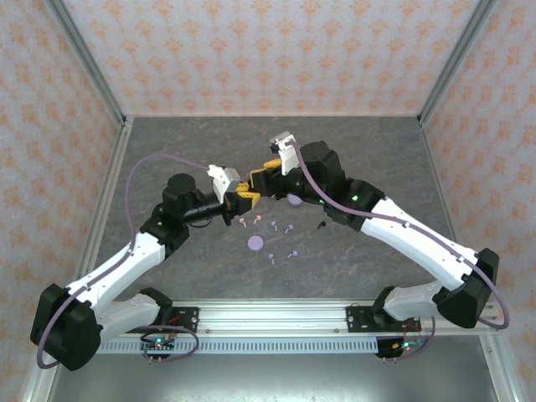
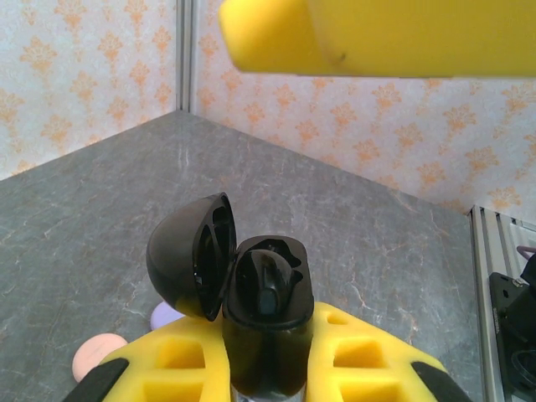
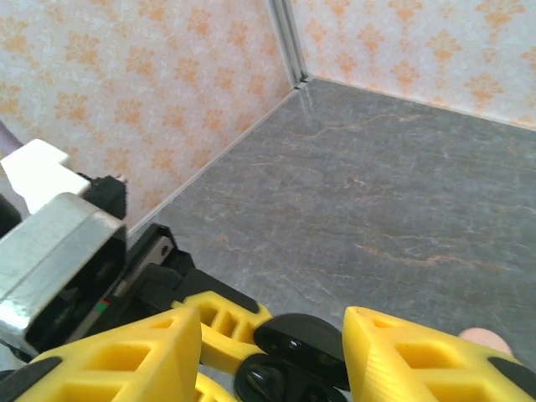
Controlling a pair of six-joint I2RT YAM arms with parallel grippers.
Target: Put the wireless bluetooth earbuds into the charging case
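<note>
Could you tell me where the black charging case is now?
Left wrist view: the black case, lid open, sits in the left pincer above the table, right pincer close by.

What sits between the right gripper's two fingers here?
Nothing; the black charging case, lid open, is held by the left gripper; the right wrist view shows it.

The black charging case [image 2: 264, 285] is smooth, glossy plastic. Around it, the left claw [image 2: 266, 368] is matt yellow plastic. Beneath it, the worktop [image 2: 84, 209] looks matt, grey and stone-veined.
</note>
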